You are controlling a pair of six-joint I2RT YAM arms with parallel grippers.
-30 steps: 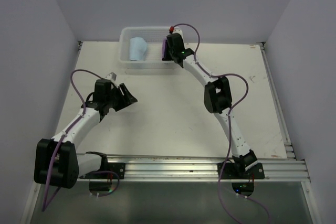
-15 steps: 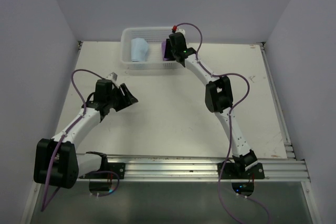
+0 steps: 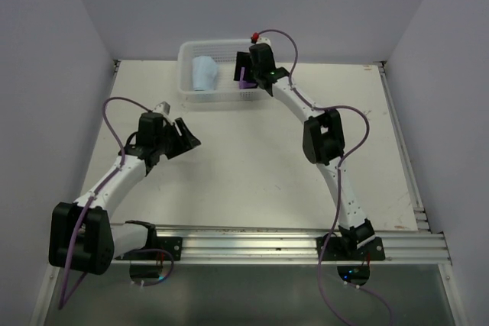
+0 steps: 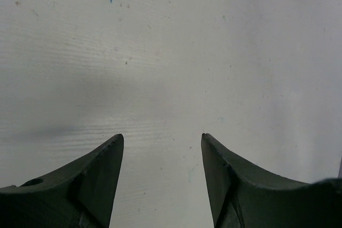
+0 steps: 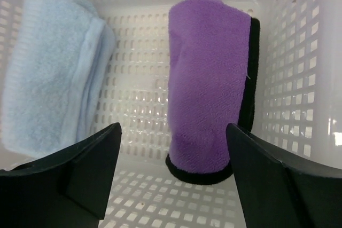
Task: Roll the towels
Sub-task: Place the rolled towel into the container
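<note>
Over the basket (image 5: 288,78) at the bench's (image 4: 160,36) far edge: right gripper (image 5: 172,132) open above the purple towel (image 5: 208,78).
Both towels lie rolled in the white basket, side by side but apart, with their long axes running away from the arms. The purple towel sits just below the right gripper's spread jaws, the blue towel (image 5: 51,73) to its left. The left gripper (image 4: 162,140), also open and empty, hovers over the pale, speckled bench, well apart; the right arm is nearer. Plain pale walls close in on three sides.

A bare strip of basket floor (image 5: 140,116) lies between the blue towel (image 5: 48,73) and purple towel (image 5: 208,84) (mesh walls (image 5: 302,73) hem both).
</note>
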